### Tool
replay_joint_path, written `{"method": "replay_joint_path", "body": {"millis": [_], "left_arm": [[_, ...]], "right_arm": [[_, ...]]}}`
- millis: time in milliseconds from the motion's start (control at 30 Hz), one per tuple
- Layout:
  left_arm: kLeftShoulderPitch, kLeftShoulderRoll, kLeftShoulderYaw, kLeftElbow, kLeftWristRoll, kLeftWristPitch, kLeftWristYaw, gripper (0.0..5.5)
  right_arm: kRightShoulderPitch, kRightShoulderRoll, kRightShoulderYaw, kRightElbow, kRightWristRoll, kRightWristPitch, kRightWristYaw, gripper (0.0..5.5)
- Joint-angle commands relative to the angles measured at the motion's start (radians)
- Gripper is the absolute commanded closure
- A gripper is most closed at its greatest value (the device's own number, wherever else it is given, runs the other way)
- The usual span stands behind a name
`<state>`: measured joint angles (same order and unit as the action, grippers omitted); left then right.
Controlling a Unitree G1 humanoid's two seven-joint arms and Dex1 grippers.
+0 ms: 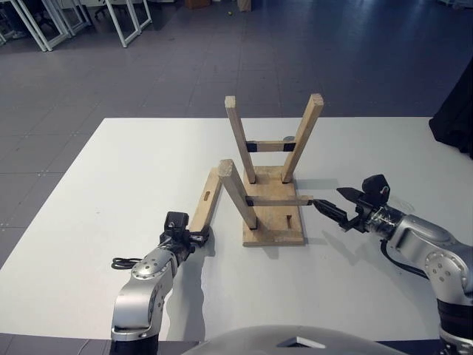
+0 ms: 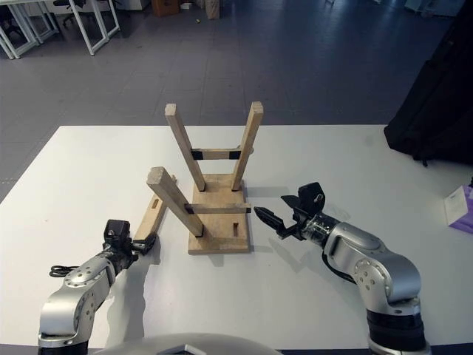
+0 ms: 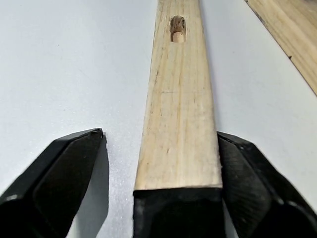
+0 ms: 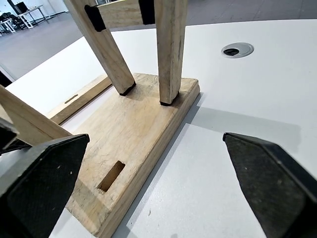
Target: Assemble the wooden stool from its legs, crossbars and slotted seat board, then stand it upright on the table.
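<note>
Closing the left gripper on the loose leg is the job now, I think. Its fingers are spread wide around the leg's near end. One finger touches the wood and the other stands a little off, so nothing is held yet. The leg lies flat on the table, just left of the seat board.

Squeeze it square so it cannot twist. Then lift it, tip it up, and push its end into the empty slot near the board's front right corner. The hole in the leg should face the crossbar that sticks out from the near standing leg.

The right gripper is spread wide too and holds nothing. It sits just beside that bar's free end and could steady the bar.
</note>
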<state>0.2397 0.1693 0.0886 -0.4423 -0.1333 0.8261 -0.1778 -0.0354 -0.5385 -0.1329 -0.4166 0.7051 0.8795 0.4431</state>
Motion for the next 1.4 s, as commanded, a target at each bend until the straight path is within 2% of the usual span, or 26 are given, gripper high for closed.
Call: {"method": "replay_joint_path", "body": {"millis": [33,300,467,567,667,733,833,900,1000,1100,1267,1400], "left_arm": [[0.013,-0.023,-0.016,0.081,-0.01,0.0,0.005,2.21],[0.021,-0.022,-0.016,0.141,-0.025,-0.09,-0.018,3.38],[-0.01,-0.062,0.074,0.165,-0.122,-0.131,-0.023,3.46],[-0.127,-0.051,0.233,0.058,-0.416,-0.157,-0.155,3.46],[-0.304,0.117,0.445,-0.004,-0.988,-0.04,-0.277,3.46],[-0.415,0.264,0.501,0.027,-1.27,0.032,-0.354,3.46],[-0.561,0.4,0.439,0.089,-1.384,0.13,-0.485,3.47],[-0.664,0.426,0.354,0.15,-1.364,0.164,-0.543,3.47],[-0.791,0.419,0.231,0.256,-1.287,0.173,-0.621,3.47],[-0.839,0.399,0.136,0.309,-1.205,0.161,-0.688,3.47],[-0.826,0.386,0.066,0.316,-1.115,0.142,-0.753,3.47],[-0.841,0.388,0.058,0.332,-1.074,0.131,-0.778,3.47]], "right_arm": [[-0.03,-0.013,0.0,0.024,-0.017,0.007,0.006,0.51],[-0.053,-0.018,-0.007,0.046,-0.035,-0.001,0.006,0.51],[-0.126,-0.037,-0.028,0.088,-0.056,0.0,0.005,0.51],[-0.218,-0.041,-0.042,0.063,-0.018,0.046,-0.007,0.51],[-0.381,-0.024,-0.062,0.072,0.062,0.115,-0.003,0.51],[-0.515,0.018,-0.12,0.1,0.223,0.184,-0.015,0.51],[-0.675,0.097,-0.183,0.204,0.572,0.262,-0.047,0.51],[-0.726,0.119,-0.175,0.262,0.742,0.286,-0.061,0.51],[-0.791,0.129,-0.141,0.325,0.889,0.301,-0.128,0.51],[-0.827,0.122,-0.109,0.364,0.956,0.305,-0.159,0.51],[-0.866,0.14,-0.074,0.397,0.999,0.274,-0.19,0.51],[-0.867,0.124,-0.056,0.397,0.978,0.278,-0.17,1.22]]}}
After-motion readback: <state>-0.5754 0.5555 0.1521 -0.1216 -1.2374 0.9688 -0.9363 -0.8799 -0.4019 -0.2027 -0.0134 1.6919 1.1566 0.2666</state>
